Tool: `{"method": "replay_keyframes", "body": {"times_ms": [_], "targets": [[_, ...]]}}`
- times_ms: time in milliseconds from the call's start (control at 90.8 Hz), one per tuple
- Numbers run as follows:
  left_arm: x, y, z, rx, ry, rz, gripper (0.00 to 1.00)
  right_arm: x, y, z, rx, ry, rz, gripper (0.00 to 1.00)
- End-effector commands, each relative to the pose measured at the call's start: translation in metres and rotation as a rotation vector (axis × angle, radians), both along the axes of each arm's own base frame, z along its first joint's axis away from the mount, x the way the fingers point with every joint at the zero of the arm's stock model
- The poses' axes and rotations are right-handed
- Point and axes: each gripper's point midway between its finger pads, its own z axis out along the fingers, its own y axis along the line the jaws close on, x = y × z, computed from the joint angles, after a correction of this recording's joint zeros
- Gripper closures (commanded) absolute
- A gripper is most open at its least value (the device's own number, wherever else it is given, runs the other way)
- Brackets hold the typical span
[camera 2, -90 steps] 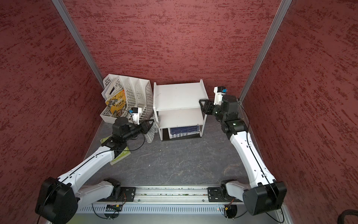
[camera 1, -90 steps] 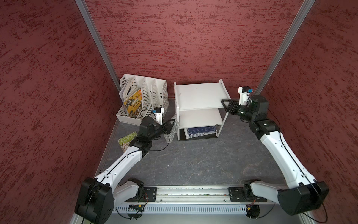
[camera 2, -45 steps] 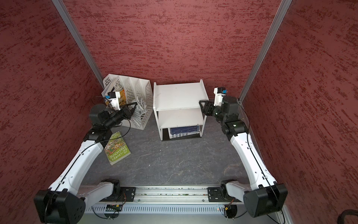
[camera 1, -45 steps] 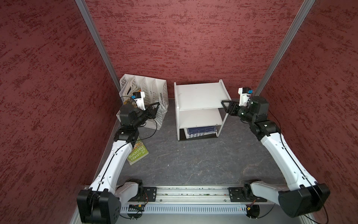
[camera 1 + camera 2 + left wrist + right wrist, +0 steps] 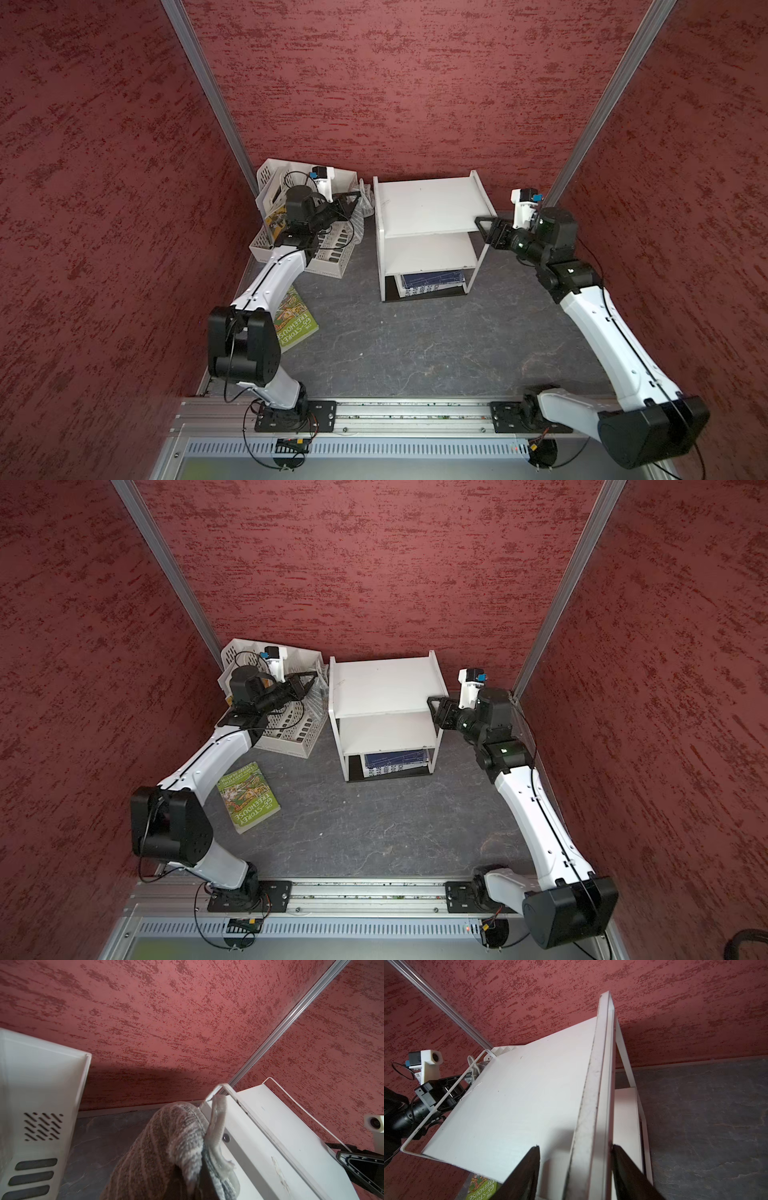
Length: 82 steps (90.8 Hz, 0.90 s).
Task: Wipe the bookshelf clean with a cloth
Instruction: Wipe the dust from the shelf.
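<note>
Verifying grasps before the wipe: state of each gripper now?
Left gripper: shut on the cloth.
Right gripper: jaws astride the bookshelf side rim; grip cannot be told.

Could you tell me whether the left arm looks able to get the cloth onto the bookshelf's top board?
Probably yes: the left fingers hold the cloth beside the bookshelf, whose top board is bare; only a thin wire rail lies between. The right fingers straddle the opposite side.

White bookshelf [image 5: 428,208], grey-striped cloth [image 5: 166,1147]
</note>
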Motion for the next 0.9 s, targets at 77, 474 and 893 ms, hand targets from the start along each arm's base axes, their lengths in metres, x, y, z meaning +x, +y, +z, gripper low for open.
{"method": "replay_keyframes", "body": {"times_ms": [77, 474, 893], "targets": [[0.021, -0.030, 0.011, 0.051, -0.069, -0.045, 1.00, -0.006, 0.015, -0.002, 0.002, -0.008, 0.070, 0.41], [0.033, -0.051, -0.072, 0.078, 0.045, -0.057, 1.00, -0.002, 0.016, -0.012, -0.007, 0.009, 0.079, 0.41], [0.039, -0.054, -0.131, 0.076, 0.148, -0.064, 1.00, -0.003, 0.015, -0.014, -0.017, 0.016, 0.070, 0.41]]}}
